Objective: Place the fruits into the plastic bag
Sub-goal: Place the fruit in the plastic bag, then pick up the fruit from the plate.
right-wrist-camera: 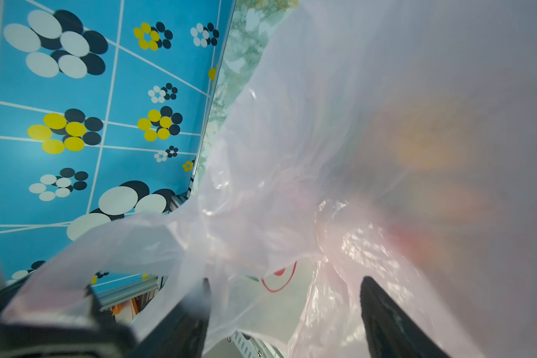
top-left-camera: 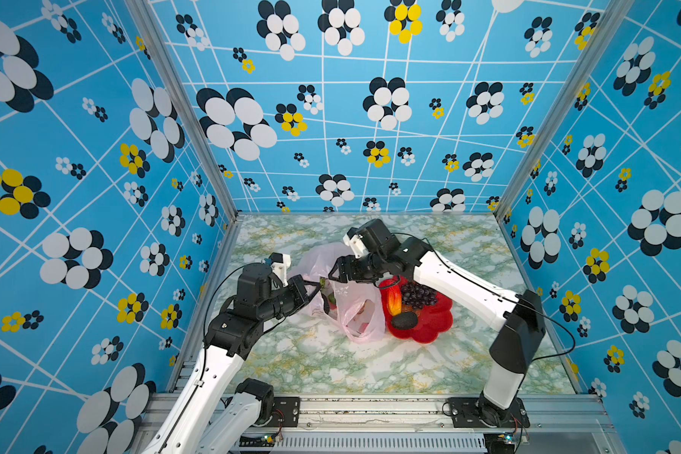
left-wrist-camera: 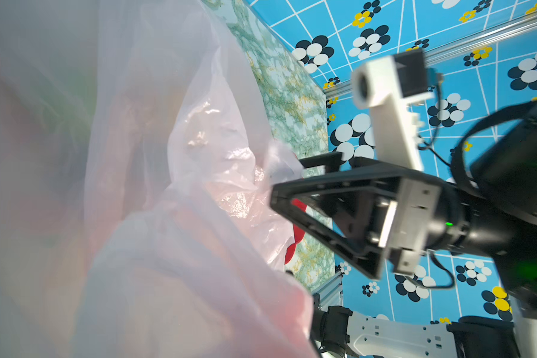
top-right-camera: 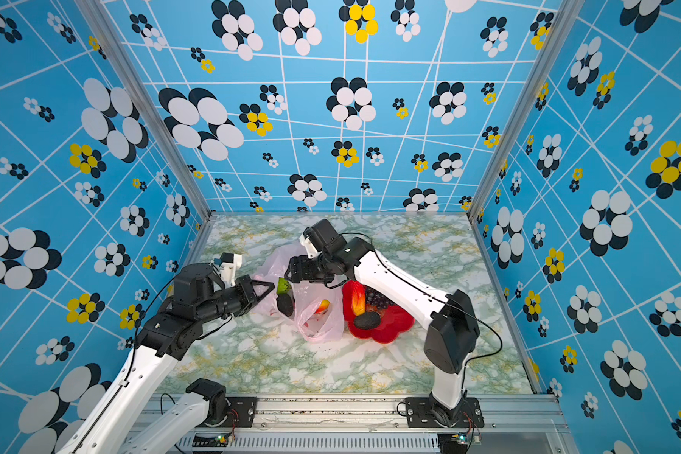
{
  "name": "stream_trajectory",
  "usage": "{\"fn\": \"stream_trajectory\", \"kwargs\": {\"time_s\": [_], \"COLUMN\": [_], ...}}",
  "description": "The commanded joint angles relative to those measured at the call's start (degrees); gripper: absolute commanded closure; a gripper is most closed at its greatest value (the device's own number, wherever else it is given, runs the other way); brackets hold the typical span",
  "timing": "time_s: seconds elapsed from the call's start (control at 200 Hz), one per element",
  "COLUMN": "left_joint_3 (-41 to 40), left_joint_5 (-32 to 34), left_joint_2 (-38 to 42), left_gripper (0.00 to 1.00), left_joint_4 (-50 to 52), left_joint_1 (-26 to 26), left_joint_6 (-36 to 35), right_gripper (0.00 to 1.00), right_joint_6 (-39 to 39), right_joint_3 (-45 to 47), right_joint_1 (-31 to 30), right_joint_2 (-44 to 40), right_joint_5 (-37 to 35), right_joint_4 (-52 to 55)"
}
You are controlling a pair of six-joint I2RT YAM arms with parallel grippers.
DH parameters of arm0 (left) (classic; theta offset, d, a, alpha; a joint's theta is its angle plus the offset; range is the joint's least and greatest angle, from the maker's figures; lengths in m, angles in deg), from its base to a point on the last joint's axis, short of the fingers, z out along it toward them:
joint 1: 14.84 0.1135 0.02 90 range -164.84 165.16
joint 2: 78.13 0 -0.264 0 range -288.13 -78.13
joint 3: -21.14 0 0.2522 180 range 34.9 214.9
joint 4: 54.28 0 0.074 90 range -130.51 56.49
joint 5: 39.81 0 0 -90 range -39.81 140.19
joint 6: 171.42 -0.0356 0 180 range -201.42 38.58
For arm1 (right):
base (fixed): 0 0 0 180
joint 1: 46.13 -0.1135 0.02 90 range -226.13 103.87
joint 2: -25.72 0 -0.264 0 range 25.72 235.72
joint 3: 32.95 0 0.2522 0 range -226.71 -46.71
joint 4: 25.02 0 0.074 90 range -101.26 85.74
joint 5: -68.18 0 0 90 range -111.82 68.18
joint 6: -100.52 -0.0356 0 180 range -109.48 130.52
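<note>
Bag (top-right-camera: 331,326) lies against the plate (top-right-camera: 394,328), some fruits (top-right-camera: 285,304) inside it, grapes (top-right-camera: 376,300) on the plate. Left gripper (top-right-camera: 270,287) is pinched tight on the bag's rim. Right gripper (top-right-camera: 290,270) hangs at its mouth, jaws apart, holding nothing.

Pink transl. bag (top-left-camera: 360,314), red plate (top-left-camera: 429,330), green-marbled table (top-left-camera: 331,365)

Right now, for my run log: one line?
left gripper: shut on bag | right gripper: open at bag | plate: grapes, avocado, orange fruit
</note>
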Motion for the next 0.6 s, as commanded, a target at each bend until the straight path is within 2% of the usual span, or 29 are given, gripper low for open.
{"fn": "stream_trajectory", "kwargs": {"time_s": [0.0,0.115,0.15,0.18,0.2,0.295,0.36,0.595], "left_joint_3": [-0.05,0.22,0.37,0.55,0.66,1.4,1.79,2.94], "left_joint_5": [-0.93,-0.87,-0.82,-0.83,-0.86,-0.63,-0.6,-0.43], "left_joint_2": [-0.42,-0.96,-1.13,-1.25,-1.34,-1.69,-1.97,-2.5], "left_gripper": [1.0,1.0,1.0,1.0,1.0,1.0,1.0,1.0], "left_joint_4": [-1.98,-2.32,-2.35,-2.31,-2.27,-1.83,-1.59,-1.02], "left_joint_1": [0.26,-0.19,-0.46,-0.55,-0.65,-1.2,-1.36,-1.98], "left_joint_6": [0.46,0.41,0.34,0.26,0.17,-0.44,-0.8,-1.76], "right_gripper": [0.22,0.18,0.14,0.03,0.01,0.01,0.01,0.01], "right_joint_6": [2.9,2.22,1.26,0.45,-0.04,-2.64,-4.98,-16.4], "right_joint_3": [0.19,1.9,2.03,2.02,2.13,4.58,10.55,29.7], "right_joint_1": [0.25,0.85,1.02,1.27,1.41,2.55,3.79,6.4], "right_joint_2": [-3.92,-8.57,-9.56,-10.17,-10.45,-11.87,-13.39,-19.06], "right_joint_5": [-9.23,-11.05,-12.61,-14.24,-15.23,-18.47,-18.72,-12.7], "right_joint_4": [12.61,14.45,16.49,18.67,20.28,26.65,27.94,17.18]}}
